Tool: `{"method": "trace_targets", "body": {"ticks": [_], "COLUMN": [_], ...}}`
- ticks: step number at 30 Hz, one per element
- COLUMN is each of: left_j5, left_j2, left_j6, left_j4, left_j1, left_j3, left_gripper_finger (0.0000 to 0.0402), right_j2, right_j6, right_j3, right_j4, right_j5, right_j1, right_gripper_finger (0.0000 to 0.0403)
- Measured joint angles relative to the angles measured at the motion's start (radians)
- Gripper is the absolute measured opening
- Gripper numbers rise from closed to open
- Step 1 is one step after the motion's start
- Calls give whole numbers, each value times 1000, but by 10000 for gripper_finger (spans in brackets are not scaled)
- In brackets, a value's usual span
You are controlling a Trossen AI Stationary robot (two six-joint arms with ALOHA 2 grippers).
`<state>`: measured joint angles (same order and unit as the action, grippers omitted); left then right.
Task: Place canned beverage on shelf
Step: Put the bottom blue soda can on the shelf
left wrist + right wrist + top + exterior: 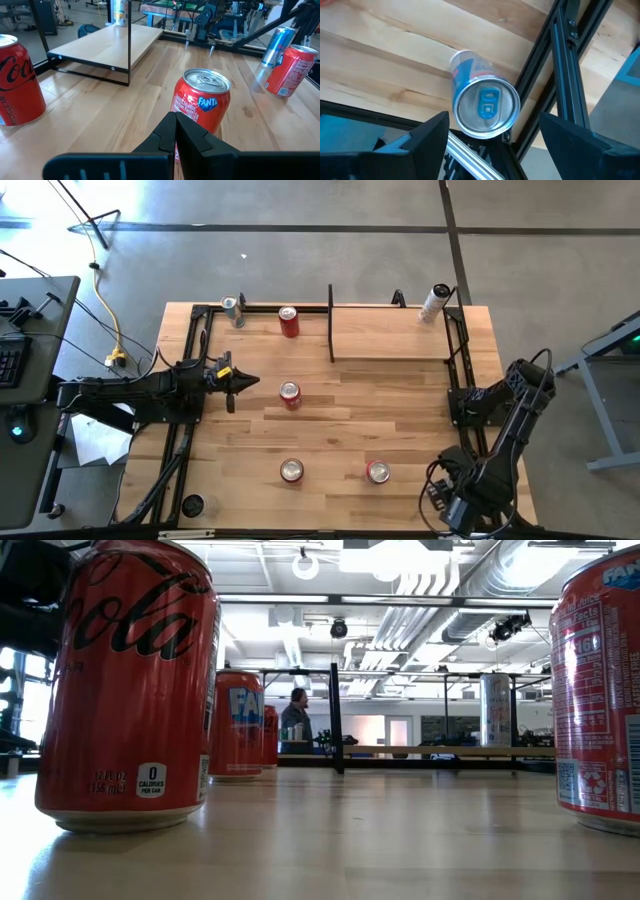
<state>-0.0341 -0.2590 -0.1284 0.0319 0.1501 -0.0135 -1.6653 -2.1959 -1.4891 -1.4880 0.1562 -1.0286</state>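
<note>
Fanta can (290, 394) on wood table (400, 420), left jaws (247, 382) together, right jaws (492, 137) apart, concrete floor (300, 250)

Grey concrete floor (300, 205) crossed by dark seams surrounds the light-wood table (330, 440). A yellow cable (105, 300) trails across it. Beyond the table, exposed white ceiling ducts (420, 580) and a person (296, 720) standing.
</note>
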Motion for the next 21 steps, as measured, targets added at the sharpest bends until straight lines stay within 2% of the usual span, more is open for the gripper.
{"method": "trace_targets", "body": {"ticks": [21], "left_j5": [1], "left_j2": [0], "left_j6": [-10], "left_j4": [-8], "left_j1": [0], "left_j3": [0], "left_gripper_finger": [0], "right_j2": [-3], "right_j6": [-84], "right_j3": [0], "right_j4": [3], "right_j5": [-35], "right_j1": [-33], "right_gripper_finger": [295]}}
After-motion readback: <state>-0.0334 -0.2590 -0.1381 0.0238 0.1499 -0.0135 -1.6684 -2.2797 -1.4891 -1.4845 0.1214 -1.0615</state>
